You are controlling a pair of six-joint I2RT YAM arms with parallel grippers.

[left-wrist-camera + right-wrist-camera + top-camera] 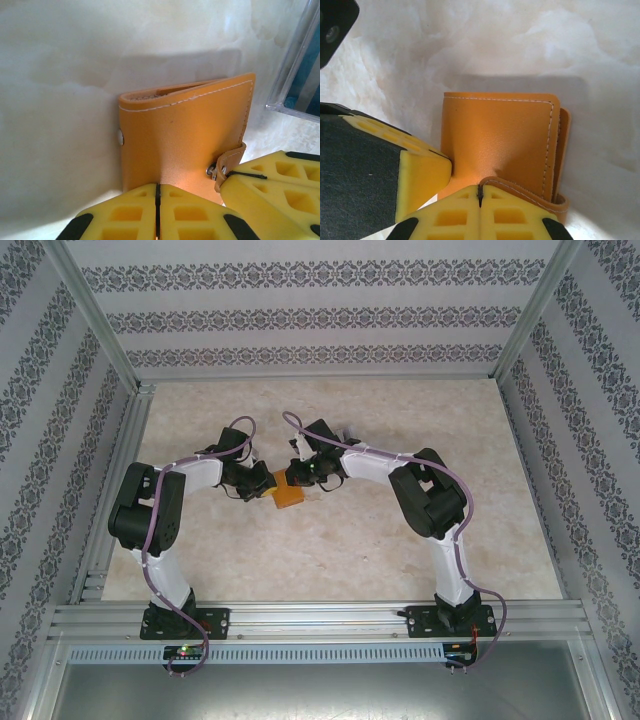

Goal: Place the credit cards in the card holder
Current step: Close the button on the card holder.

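Here, folded orange card holder (180,135), white stitching (170,104), pinched by L fingers (125,217), R fingers (515,220)

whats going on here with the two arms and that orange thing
Both arms meet at the middle of the table over the card holder. The left gripper is pinched shut on one edge of it, and the right gripper is pinched shut on its strap tab. The holder is folded closed.

No readable text or labels anywhere.
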